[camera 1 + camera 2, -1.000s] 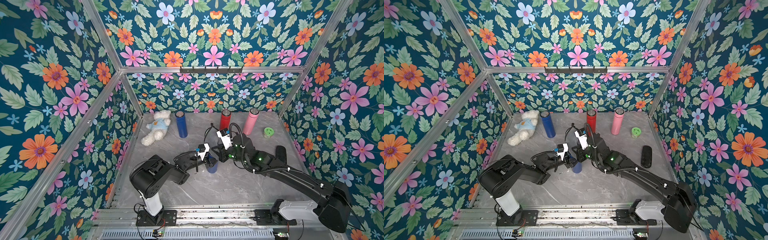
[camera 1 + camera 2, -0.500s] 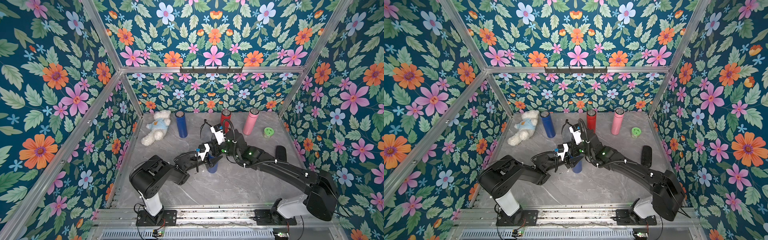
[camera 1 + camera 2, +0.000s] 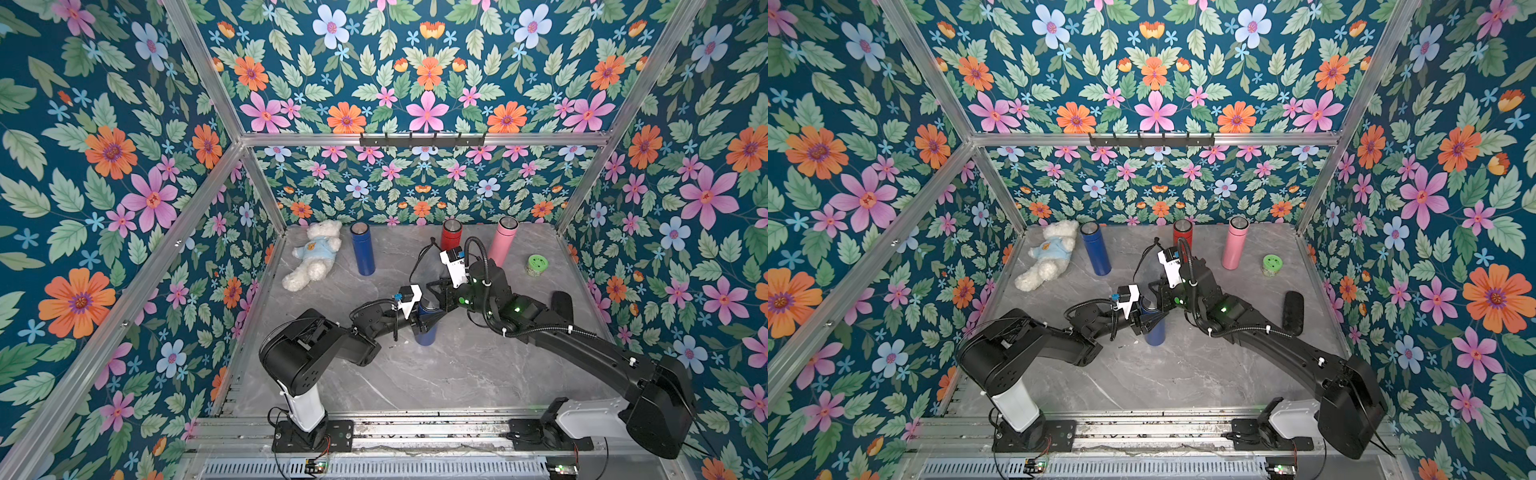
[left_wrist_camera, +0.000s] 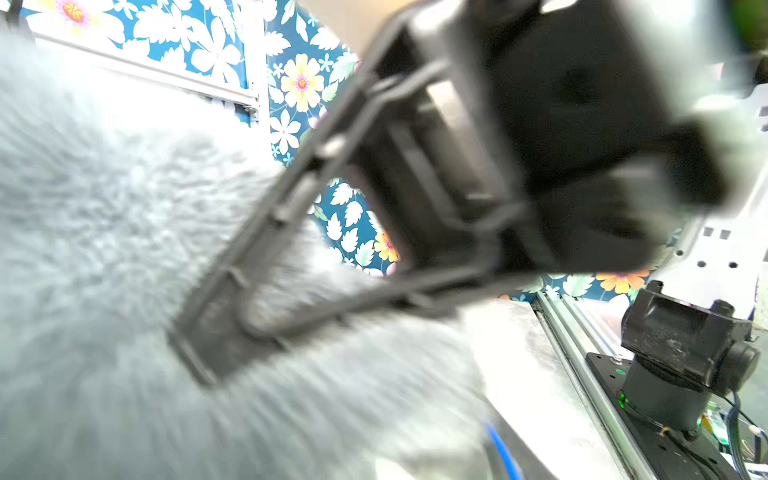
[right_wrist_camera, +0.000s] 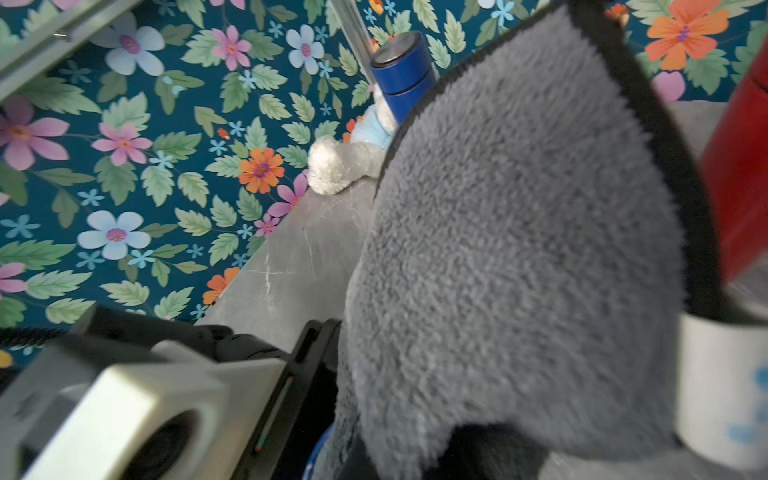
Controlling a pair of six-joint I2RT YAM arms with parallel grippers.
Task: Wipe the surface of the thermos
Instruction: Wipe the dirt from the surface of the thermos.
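A dark blue thermos (image 3: 424,334) stands upright mid-table in both top views, and my left gripper (image 3: 420,318) is shut on its body from the left. From the right, my right gripper (image 3: 434,296) is shut on a fluffy grey cloth (image 5: 519,249) and holds it against the thermos's upper part. In the left wrist view the cloth (image 4: 104,228) fills the left and lower part of the picture and hides my own jaws. Across it lies a right finger (image 4: 257,266). In the right wrist view only a blue sliver of the thermos (image 5: 320,453) shows beside the cloth.
Along the back wall stand another blue thermos (image 3: 362,249), a red one (image 3: 451,232) and a pink one (image 3: 503,243). A white teddy bear (image 3: 311,259) lies back left. A green round container (image 3: 536,265) and a black object (image 3: 561,305) sit at the right. The marble tabletop (image 3: 457,374) spreads toward the front.
The right gripper with the cloth swung left over the thermos and has come back a little to the right. The left arm and the thermos have held still.
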